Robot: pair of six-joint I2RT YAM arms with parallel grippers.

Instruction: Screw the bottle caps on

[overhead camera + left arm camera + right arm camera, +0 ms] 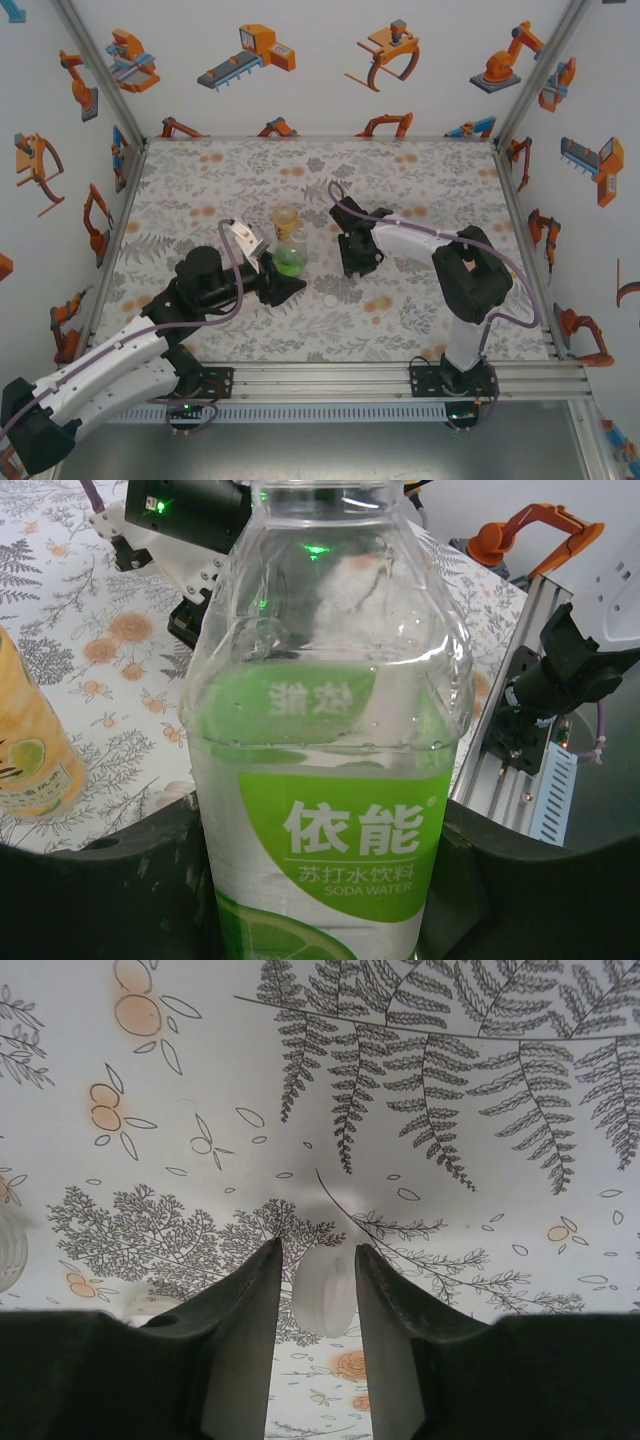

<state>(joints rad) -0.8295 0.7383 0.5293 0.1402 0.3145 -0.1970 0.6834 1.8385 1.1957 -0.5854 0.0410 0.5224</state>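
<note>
My left gripper (287,274) (320,890) is shut on a clear soda-water bottle (291,260) (330,730) with a green label, held upright. Its black fingers (100,890) press both sides of the label, and the neck runs off the top of the left wrist view. The white cap (331,299) (325,1295) lies on the table. It shows in the gap between the fingers of my right gripper (352,268) (318,1250), with a sliver of table between it and the left finger. That gripper is open and hovers over the cap. The green cap is out of view.
An amber tea bottle (287,218) (30,750) stands just behind the held bottle. The floral table (200,180) has printed walls on three sides. An aluminium rail (330,372) with both arm bases runs along the near edge.
</note>
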